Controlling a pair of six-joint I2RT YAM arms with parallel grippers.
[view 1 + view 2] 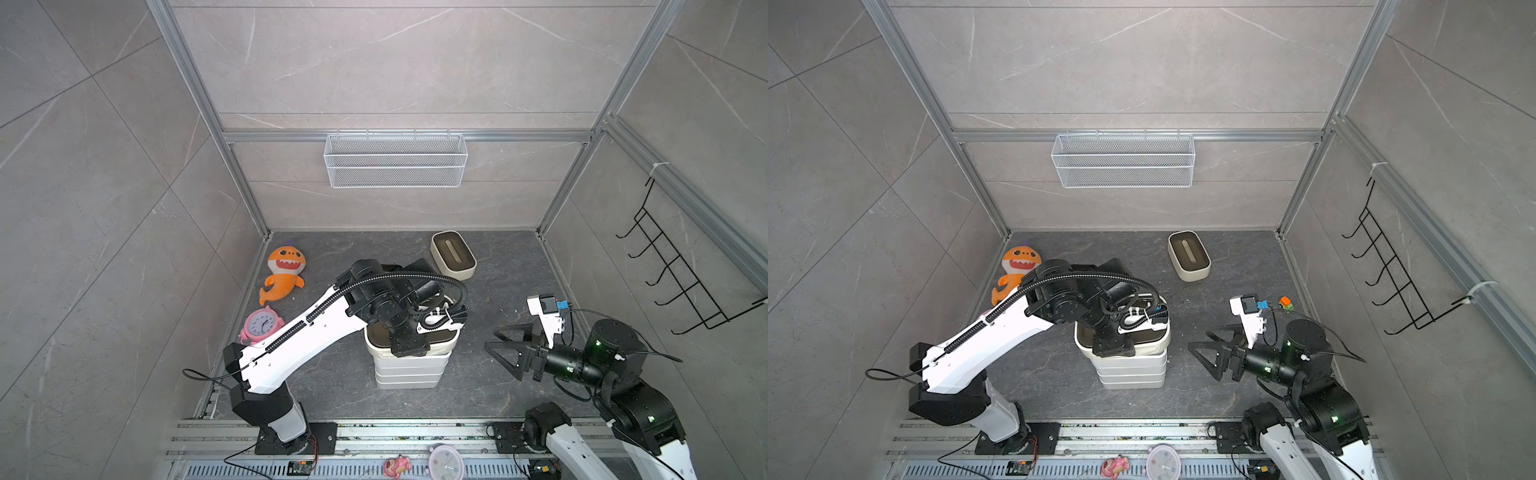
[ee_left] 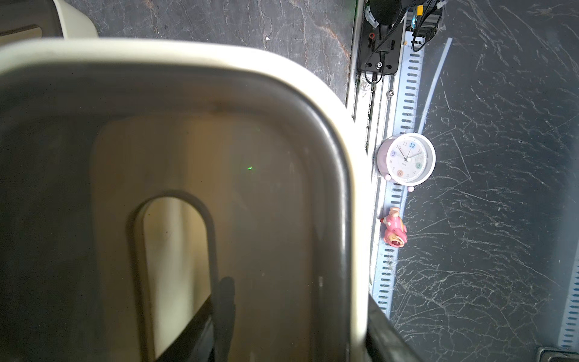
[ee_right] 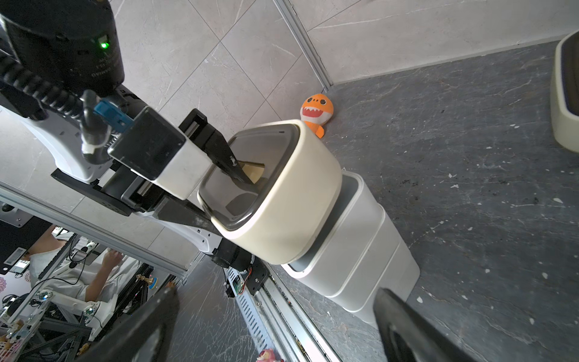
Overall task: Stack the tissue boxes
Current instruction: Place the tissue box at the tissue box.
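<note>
Slate floor [image 1: 498, 270]: left claw [image 3: 217, 199] clamps cream brown-lidded box [image 3: 282, 200] over white stack [image 3: 360, 244]; right claw [image 3: 275, 291] spread.

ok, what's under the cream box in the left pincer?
A stack of white tissue boxes; the topmost's grey lid shows at its edge. The cream box covers the rest; lower lids are hidden.

The only legible marks are on the dial of the white alarm clock [image 2: 406, 159] by the rail, a blue 12, green 3, orange 6 and purple 9 among smaller numerals, while the print on the black arm joint [image 3: 100, 64] is too faint to read.
</note>
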